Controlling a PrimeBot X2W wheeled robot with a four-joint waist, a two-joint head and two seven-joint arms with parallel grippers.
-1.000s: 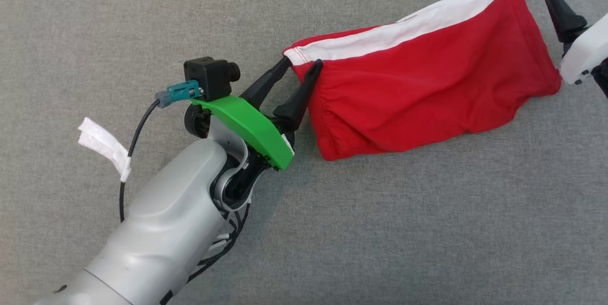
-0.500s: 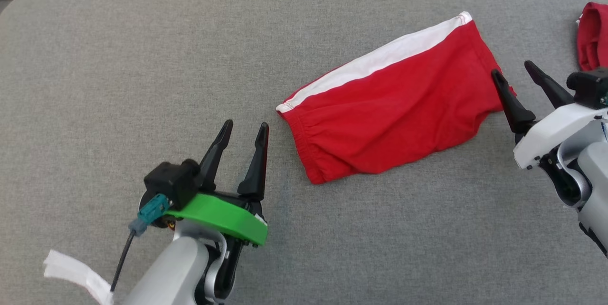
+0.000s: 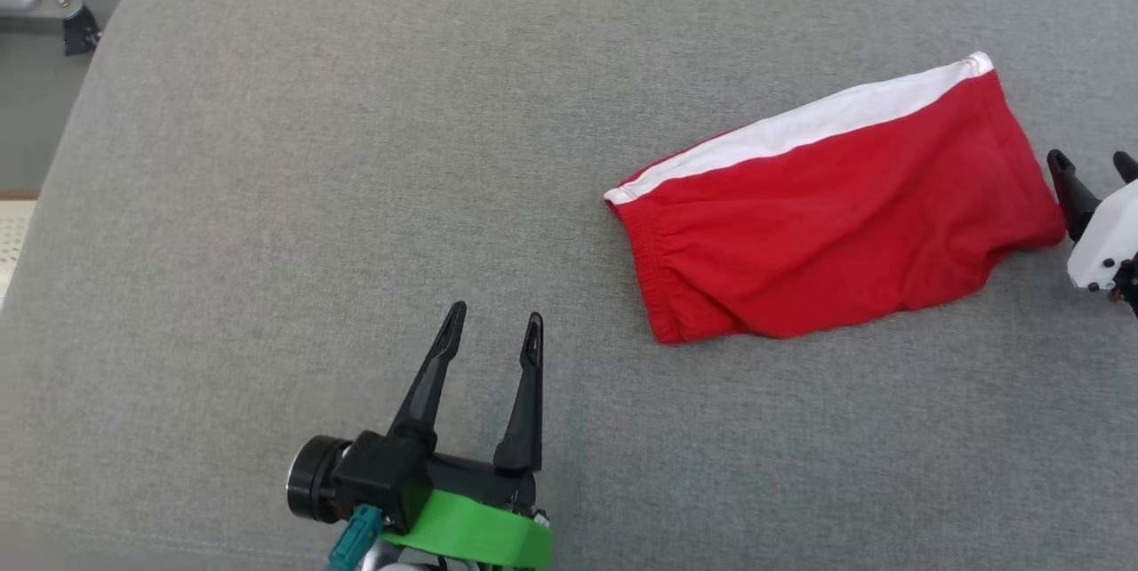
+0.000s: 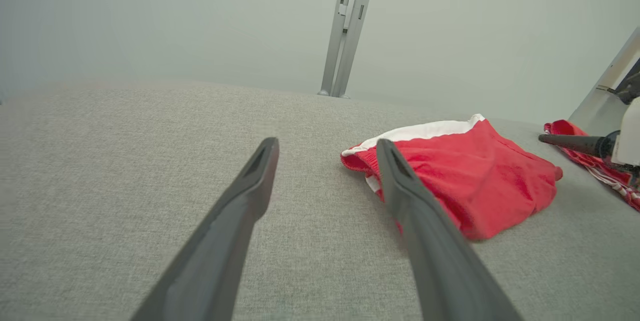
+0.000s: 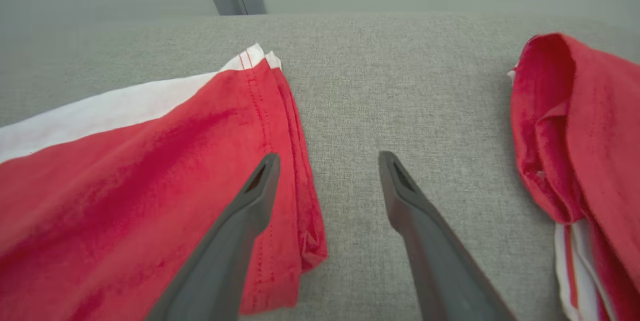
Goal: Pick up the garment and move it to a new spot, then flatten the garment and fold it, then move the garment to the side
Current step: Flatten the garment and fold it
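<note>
Both empty, fingers spread: garment (image 3: 836, 215) ends just left of right gripper (image 3: 1090, 156), long axis running toward farther left gripper (image 3: 495, 314).

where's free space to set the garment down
Widest bare patch: grey surface left of the red garment, beyond the left hand. A free strip also runs along the garment's near side. Crowded on the right, where the right hand sits between it and a second red garment.
</note>
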